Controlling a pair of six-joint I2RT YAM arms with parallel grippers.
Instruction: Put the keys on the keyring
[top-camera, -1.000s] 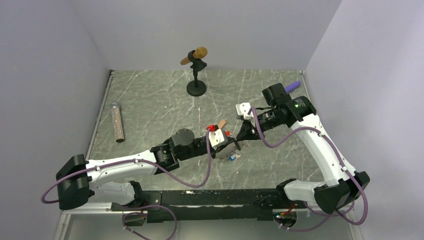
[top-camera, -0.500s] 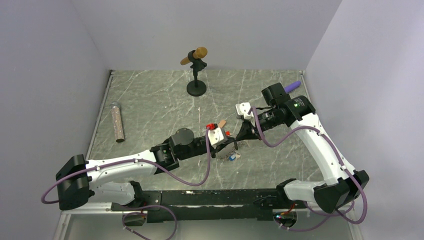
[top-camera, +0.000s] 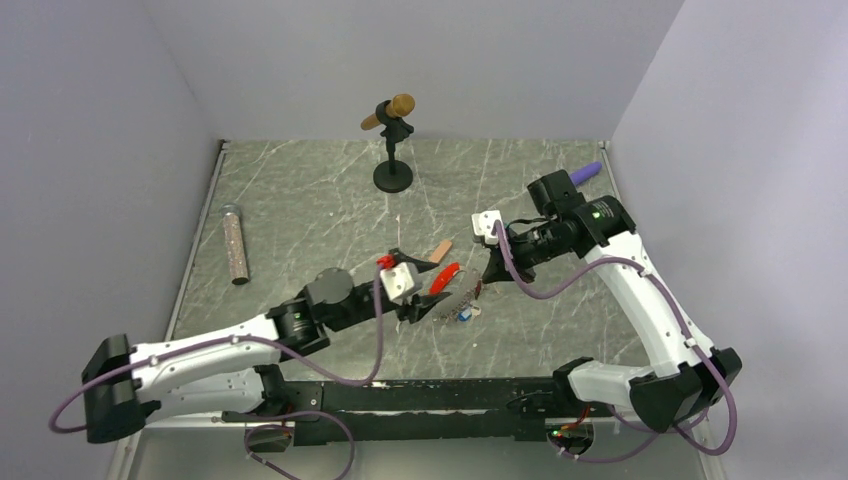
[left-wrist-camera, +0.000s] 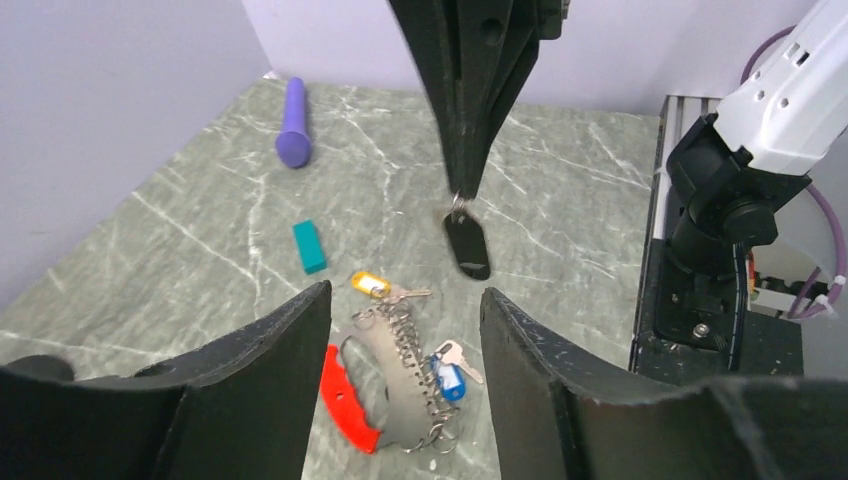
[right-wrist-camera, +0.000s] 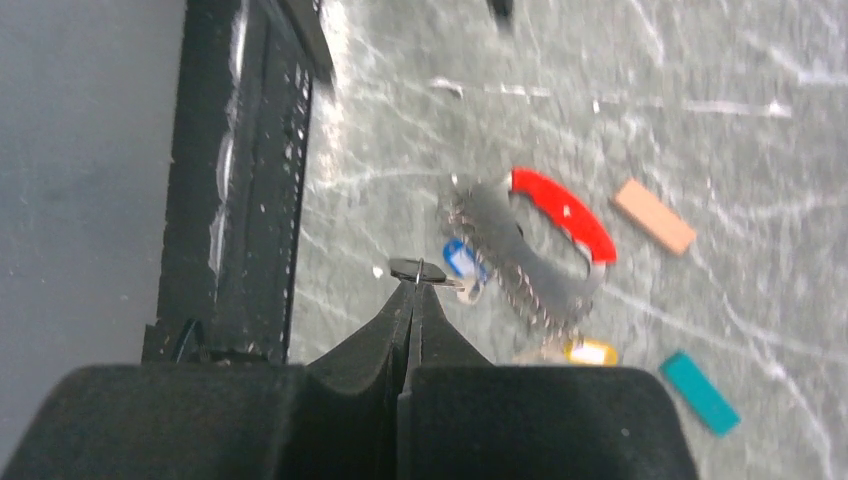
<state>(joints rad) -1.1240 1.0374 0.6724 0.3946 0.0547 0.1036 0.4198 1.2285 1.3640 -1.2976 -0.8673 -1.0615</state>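
Just beyond left pincer (left-wrist-camera: 405, 300) — keyring (left-wrist-camera: 395, 385), key (left-wrist-camera: 467, 245) in right pincer (right-wrist-camera: 413, 292)

This was a robotics lab test cell: plain pale walls (top-camera: 120, 100) boxed a grey marbled tabletop (top-camera: 300, 200) on three sides. A white left arm (top-camera: 200, 350) and right arm (top-camera: 650, 300) stood bolted to a black rail (top-camera: 420, 395) along the bottom of the overhead view, with purple cables (top-camera: 540, 285) looping off them. Unrelated props dotted the table — a microphone (top-camera: 390, 112) on its stand at upper centre, a glittery tube (top-camera: 236, 243) at left, and a purple cylinder (top-camera: 588, 172) at upper right.
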